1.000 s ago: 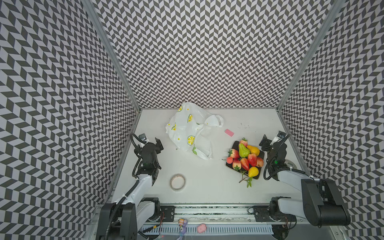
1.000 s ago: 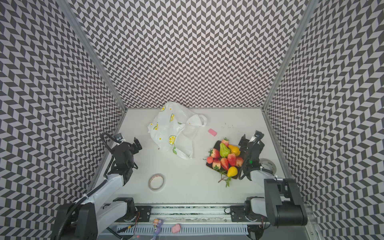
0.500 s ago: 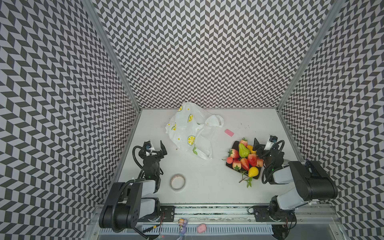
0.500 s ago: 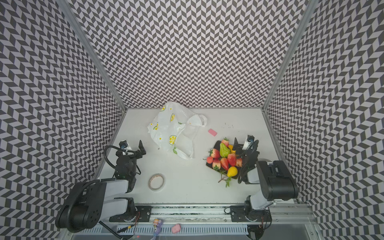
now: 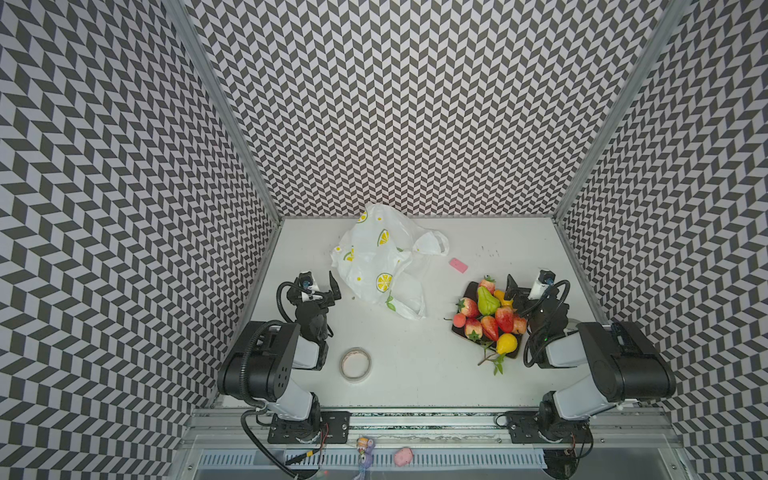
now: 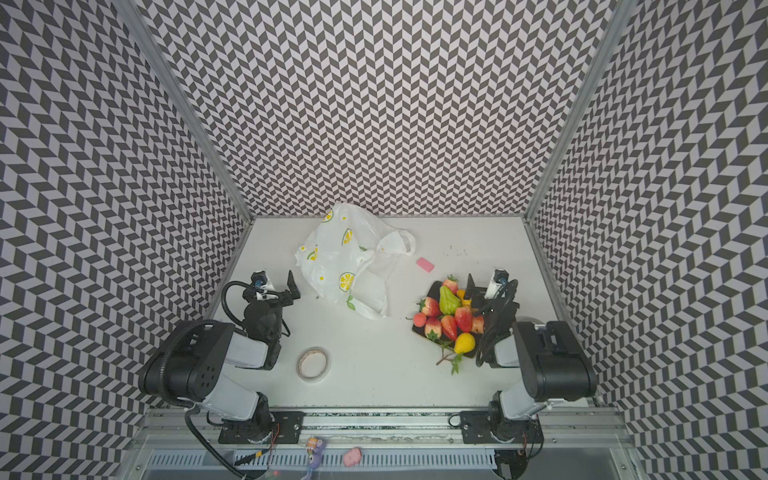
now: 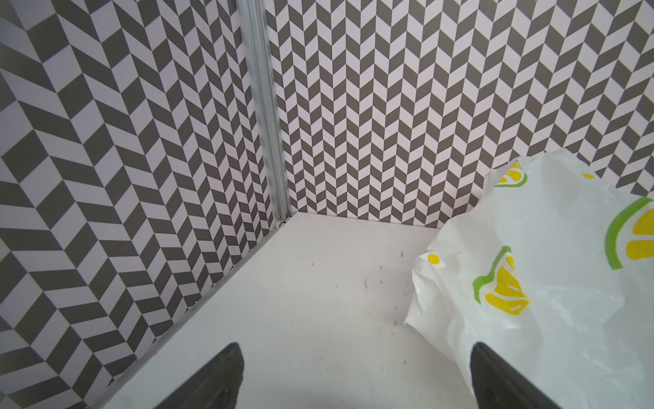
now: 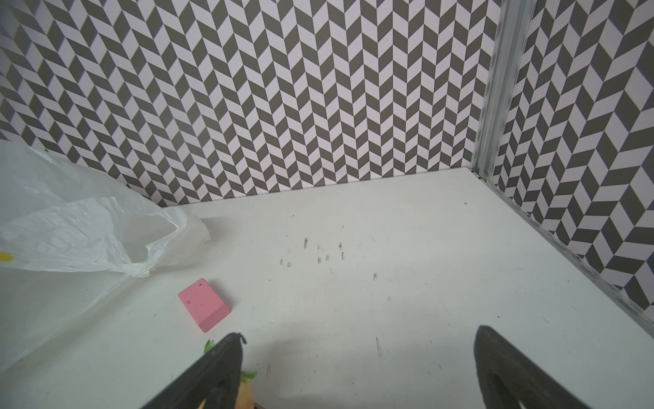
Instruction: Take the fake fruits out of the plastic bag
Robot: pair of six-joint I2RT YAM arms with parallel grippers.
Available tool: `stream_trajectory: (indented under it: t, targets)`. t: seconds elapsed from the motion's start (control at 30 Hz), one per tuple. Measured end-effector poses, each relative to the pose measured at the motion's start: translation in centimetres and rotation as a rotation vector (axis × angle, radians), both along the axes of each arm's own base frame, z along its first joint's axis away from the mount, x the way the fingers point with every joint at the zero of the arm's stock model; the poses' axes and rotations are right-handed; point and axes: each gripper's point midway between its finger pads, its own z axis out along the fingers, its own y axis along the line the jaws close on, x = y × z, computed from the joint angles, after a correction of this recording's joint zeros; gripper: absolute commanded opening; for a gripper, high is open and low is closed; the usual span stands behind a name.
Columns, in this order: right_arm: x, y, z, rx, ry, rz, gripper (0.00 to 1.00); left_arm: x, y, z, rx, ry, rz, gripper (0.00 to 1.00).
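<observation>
Two black-and-white arms, looped black cables, perhaps white-cased wrist cameras

Nothing legible showed in any view: no words, brand names, numbers or signs. The plastic bag, upper middle of both top views, carried only printed yellow lemon slices with green rinds and leaves, and small yellow dots, without lettering. In the right wrist view, the pink block at lower left of the frame bore a few tiny dark specks on its top face, too small to tell as characters.
</observation>
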Motion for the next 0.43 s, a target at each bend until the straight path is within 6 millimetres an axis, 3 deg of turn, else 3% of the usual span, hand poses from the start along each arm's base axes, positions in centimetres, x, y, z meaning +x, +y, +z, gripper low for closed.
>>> stream_trajectory:
  t: [0.43]
  targets:
    - [0.1,0.1,0.6,-0.007,-0.023,0.007,0.99,1.2,0.4,-0.5,-0.008,0.038,-0.03,1.0]
